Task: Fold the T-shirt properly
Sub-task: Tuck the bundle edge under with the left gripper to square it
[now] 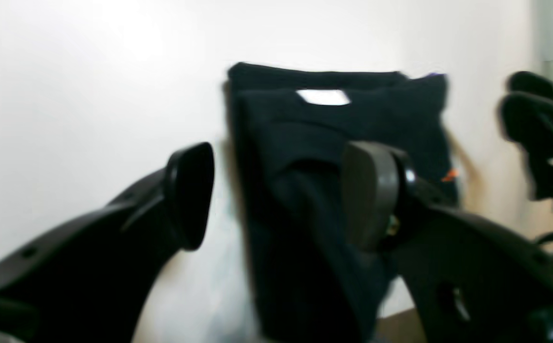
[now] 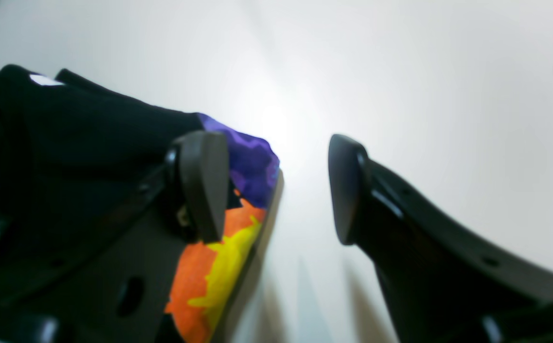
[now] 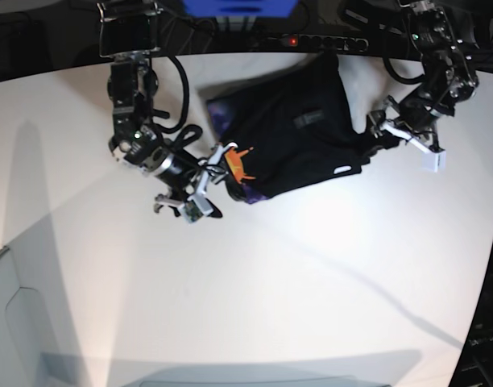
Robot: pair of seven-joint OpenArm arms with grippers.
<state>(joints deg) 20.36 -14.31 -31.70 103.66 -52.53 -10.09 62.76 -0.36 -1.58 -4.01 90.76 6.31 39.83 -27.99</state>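
The T-shirt (image 3: 291, 141) is lying folded on the worktop (image 3: 254, 274), far side, print peeking out at one edge. The left hand (image 1: 276, 195) and right hand (image 2: 276, 188) are flanking it, both gaping wide and holding nothing, probably having finished the fold.

Black arms (image 3: 132, 89) (looped cables), paddle-shaped fingertips (image 2: 205, 186)
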